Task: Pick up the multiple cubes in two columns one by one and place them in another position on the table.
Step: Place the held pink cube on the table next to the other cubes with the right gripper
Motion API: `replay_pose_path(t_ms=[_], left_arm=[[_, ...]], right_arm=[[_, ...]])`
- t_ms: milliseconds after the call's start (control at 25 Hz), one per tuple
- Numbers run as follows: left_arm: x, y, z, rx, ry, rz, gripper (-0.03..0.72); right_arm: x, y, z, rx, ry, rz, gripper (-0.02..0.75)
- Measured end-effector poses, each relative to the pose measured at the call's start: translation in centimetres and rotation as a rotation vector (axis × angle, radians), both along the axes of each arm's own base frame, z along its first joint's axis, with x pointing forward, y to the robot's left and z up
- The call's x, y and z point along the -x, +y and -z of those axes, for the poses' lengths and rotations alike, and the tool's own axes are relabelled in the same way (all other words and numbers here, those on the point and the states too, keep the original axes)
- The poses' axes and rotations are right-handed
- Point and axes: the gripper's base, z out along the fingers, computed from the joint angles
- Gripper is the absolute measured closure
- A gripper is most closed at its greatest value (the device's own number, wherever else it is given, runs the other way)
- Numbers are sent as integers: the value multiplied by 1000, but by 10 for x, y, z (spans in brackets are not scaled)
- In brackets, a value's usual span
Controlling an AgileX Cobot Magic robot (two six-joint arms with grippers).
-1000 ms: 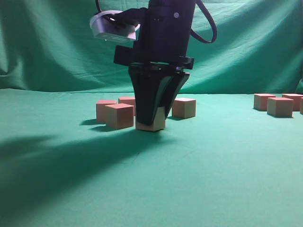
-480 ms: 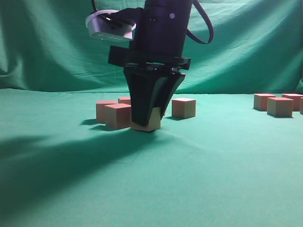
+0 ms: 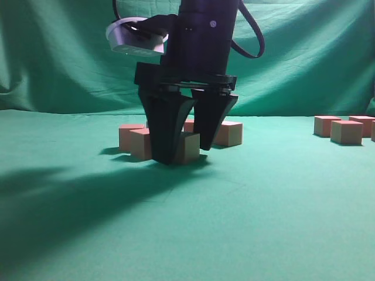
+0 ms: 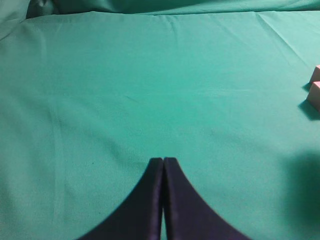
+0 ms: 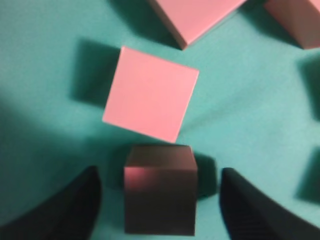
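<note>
Fingers of the right gripper (image 5: 159,205) stand spread beside a cube (image 5: 160,195) resting on the table (image 3: 281,205); it should rise straight, avoiding neighbouring cubes.

Bench (image 3: 281,222): we see smooth, matt teal cloth.
Cubes (image 5: 151,93): we see matt, smooth faces.
Right end effector (image 3: 185,150): we see dark, matt fingers.

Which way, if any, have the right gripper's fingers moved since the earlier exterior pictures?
Yes. The right gripper has spread its fingers apart from the cube they clamped; that cube now sits free on the table.
</note>
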Motion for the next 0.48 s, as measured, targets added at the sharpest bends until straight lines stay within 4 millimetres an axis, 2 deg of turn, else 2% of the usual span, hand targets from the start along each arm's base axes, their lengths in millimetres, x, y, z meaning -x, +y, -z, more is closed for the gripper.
replay_pose_path(t_ms=[80, 200, 240, 280, 480], left_arm=[[0, 0, 0, 0, 0, 0, 688], [0, 0, 0, 0, 0, 0, 688], [0, 0, 0, 0, 0, 0, 688], [0, 0, 0, 0, 0, 0, 688], [0, 0, 0, 0, 0, 0, 688]], right_arm=[[1, 0, -1, 9, 11, -2, 136], [-1, 1, -13, 27, 29, -12, 146], [-2, 2, -19, 37, 31, -16, 146], [-4, 3, -28, 48, 31, -24, 106], [-17, 6, -68, 70, -51, -10, 125]])
